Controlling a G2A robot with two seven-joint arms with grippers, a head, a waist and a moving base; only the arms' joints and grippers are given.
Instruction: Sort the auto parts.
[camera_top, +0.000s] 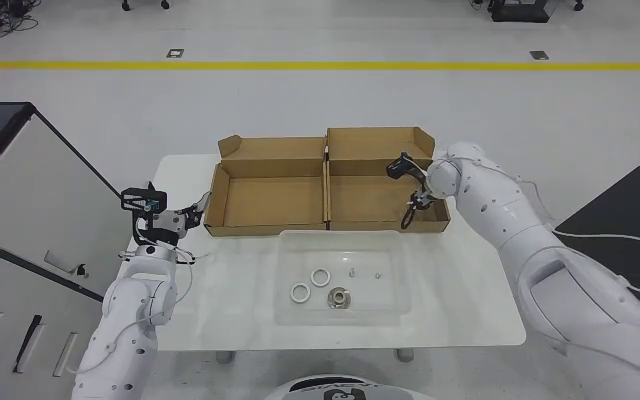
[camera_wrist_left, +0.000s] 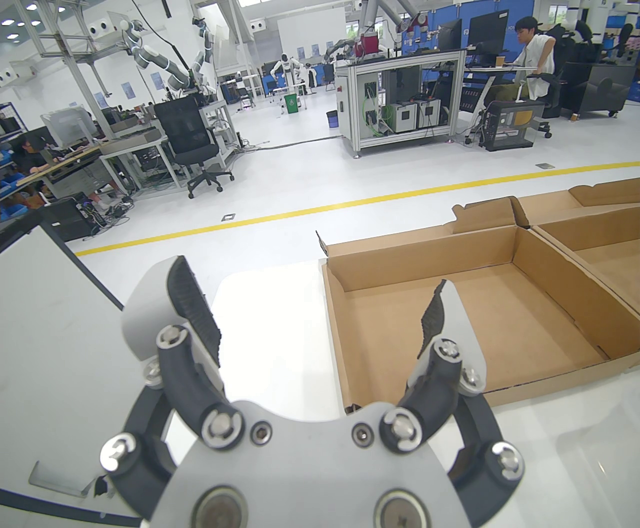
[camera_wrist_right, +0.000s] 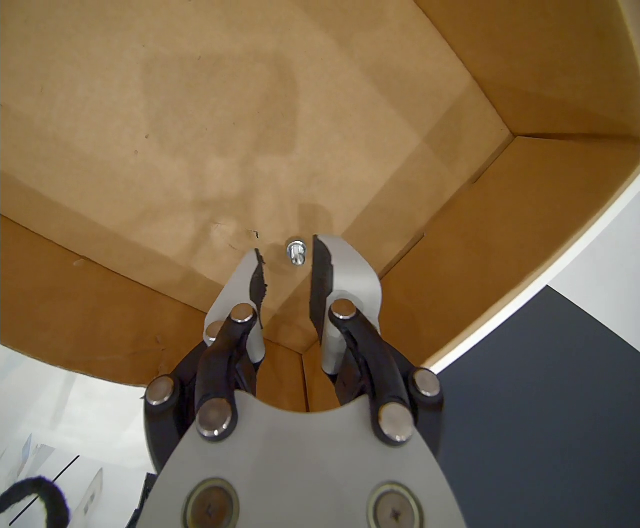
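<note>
Boxes of brown cardboard, open at the top, are placed side by side on the far part of a white table (camera_top: 460, 290), and their inner walls are touching. The left box (camera_top: 270, 200) (camera_wrist_left: 450, 320) is seen with a bare floor.

The right gripper (camera_top: 410, 215) (camera_wrist_right: 288, 260) is lowered into the right box (camera_top: 365, 198) (camera_wrist_right: 150, 125), at the corner that is nearest to the right arm. Its claw is released: the two fingers are kept a little apart. A small silver metal bolt (camera_wrist_right: 295, 252) is seen on the floor of this box, between the two fingertips. A narrow gap is visible on each side of it, so it is not grasped.

The left gripper (camera_top: 195, 210) (camera_wrist_left: 308, 276) is held above the table, just beside the outer wall of the left box. Its claw is also released, the fingers are spread wide and nothing is between them.

A transparent plastic tray (camera_top: 380, 300) is placed in front of the boxes, nearer to the robot. In it two white plastic rings (camera_top: 321, 277) are lying near each other. A round grey metal part (camera_top: 340, 298) is lying just beside them. Two tiny pale parts (camera_top: 352, 270) are seen further back in the tray; their shape cannot be told.
</note>
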